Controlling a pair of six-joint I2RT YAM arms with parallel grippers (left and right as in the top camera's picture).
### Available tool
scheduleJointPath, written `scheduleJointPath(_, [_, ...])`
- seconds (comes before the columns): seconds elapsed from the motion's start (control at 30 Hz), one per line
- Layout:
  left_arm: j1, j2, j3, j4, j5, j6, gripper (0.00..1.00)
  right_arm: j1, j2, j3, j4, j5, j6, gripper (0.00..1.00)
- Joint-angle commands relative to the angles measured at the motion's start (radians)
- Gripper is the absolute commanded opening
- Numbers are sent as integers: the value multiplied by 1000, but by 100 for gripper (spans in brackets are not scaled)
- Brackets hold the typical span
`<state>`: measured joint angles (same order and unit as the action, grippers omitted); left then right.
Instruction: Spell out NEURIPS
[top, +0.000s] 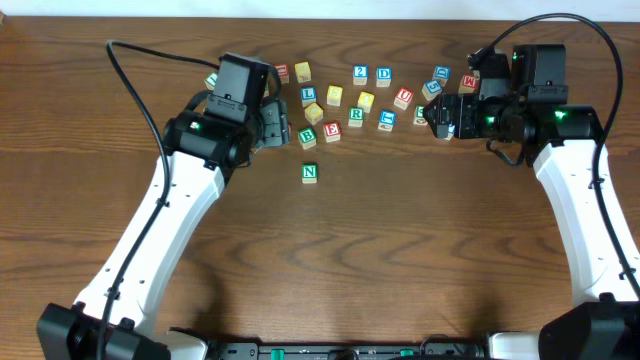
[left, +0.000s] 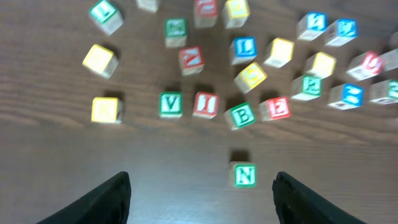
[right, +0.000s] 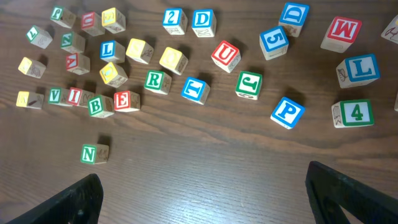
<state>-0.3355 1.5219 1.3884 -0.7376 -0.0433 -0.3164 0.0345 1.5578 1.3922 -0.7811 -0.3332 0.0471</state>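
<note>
Several far cubes blurry in L wrist view; N cube legible.

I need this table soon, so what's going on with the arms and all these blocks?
Two robot arms are picking wooden letter cubes to spell NEURIPS. Only the green N sits apart, in front of the loose cubes. The left gripper hangs open and empty near it. The right gripper, also open and empty, is at the cluster's right end. The red E lies unsorted among the rest.
</note>
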Motion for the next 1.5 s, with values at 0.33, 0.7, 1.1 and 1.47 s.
scheduleJointPath(0.33, [27,-13,10,-20,-2,10,99,-6,0,19,6,-44,55,96])
scheduleJointPath(0.7, [34,-13,10,-6,-82,10,100,51,34,235,-114,53,124,91])
scheduleJointPath(1.1, [77,-13,32,-5,-81,10,100,105,351,764,-422,88,158,83])
scheduleJointPath(1.47, [77,11,34,28,-81,9,100,203,570,932,-453,100,158,84])
